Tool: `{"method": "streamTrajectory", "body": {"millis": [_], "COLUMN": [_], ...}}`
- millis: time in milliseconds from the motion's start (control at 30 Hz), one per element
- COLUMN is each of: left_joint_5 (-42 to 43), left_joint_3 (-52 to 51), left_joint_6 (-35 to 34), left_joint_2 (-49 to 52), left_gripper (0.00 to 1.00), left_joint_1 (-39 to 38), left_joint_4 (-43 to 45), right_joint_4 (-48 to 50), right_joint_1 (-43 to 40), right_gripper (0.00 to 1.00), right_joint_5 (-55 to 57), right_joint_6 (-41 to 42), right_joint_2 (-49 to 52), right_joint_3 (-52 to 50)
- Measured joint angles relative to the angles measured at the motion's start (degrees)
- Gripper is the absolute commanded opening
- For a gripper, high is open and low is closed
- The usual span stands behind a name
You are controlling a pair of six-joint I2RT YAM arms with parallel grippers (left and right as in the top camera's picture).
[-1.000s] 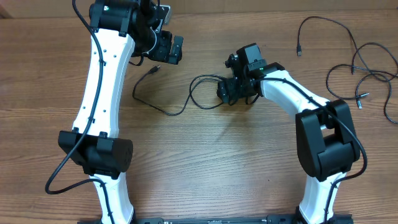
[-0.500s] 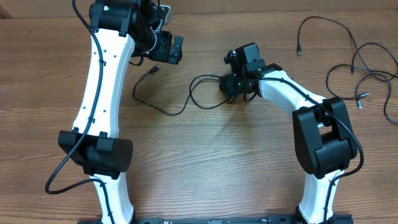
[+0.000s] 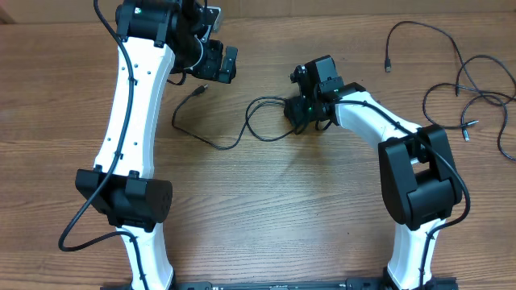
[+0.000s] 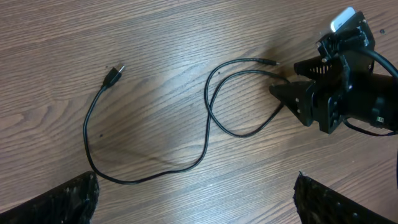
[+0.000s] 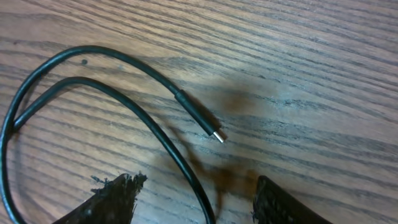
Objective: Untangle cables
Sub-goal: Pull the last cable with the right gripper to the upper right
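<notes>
**Right gripper [image 5: 196, 186] poised over a cable [image 5: 149, 73], fingers apart**

I see the cord running between the parted fingers, unclamped, its small plug [image 5: 208, 129] just ahead on the table [image 3: 282, 209]. It loops away to a second plug [image 4: 112, 76] near my left gripper [image 4: 194, 183], which hangs wide open. More cables [image 3: 476, 80] lie loose at the table's far right, well apart.
</notes>
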Motion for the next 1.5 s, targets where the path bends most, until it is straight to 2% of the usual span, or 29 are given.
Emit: {"method": "streamTrajectory", "body": {"millis": [33, 300, 333, 400, 700, 967, 1133, 1333, 1500], "left_joint_5": [0.0, 0.0, 0.0, 0.0, 0.0, 0.0, 0.0, 0.0, 0.0], "left_joint_3": [0.0, 0.0, 0.0, 0.0, 0.0, 0.0, 0.0, 0.0, 0.0], "left_joint_6": [0.0, 0.0, 0.0, 0.0, 0.0, 0.0, 0.0, 0.0, 0.0], "left_joint_2": [0.0, 0.0, 0.0, 0.0, 0.0, 0.0, 0.0, 0.0, 0.0], "left_gripper": [1.00, 1.00, 1.00, 1.00, 1.00, 1.00, 1.00, 1.00, 1.00], "left_joint_1": [0.0, 0.0, 0.0, 0.0, 0.0, 0.0, 0.0, 0.0, 0.0], "left_joint_4": [0.0, 0.0, 0.0, 0.0, 0.0, 0.0, 0.0, 0.0, 0.0], "right_joint_4": [0.4, 1.9, 1.9, 1.9, 0.5, -16.2, -21.6, -25.4, -31.4], "right_joint_1": [0.0, 0.0, 0.0, 0.0, 0.0, -0.1, -0.1, -1.3, -8.6], "right_gripper": [0.63, 0.24, 0.13, 0.04, 0.04, 0.04, 0.04, 0.04, 0.04], "right_joint_5": [0.0, 0.2, 0.2, 0.2, 0.0, 4.7, 9.5, 15.0, 19.3], "right_joint_6": [0.0, -0.1, -0.1, 0.1, 1.2, 1.7, 1.7, 2.6, 4.6], "right_joint_2": [0.6, 1.9, 1.9, 2.0, 2.2, 1.6, -5.0, -17.9, -24.2], "right_joint_3": [0.0, 0.1, 0.1, 0.1, 0.6, 8.4, 10.2, 11.0, 11.5]}}
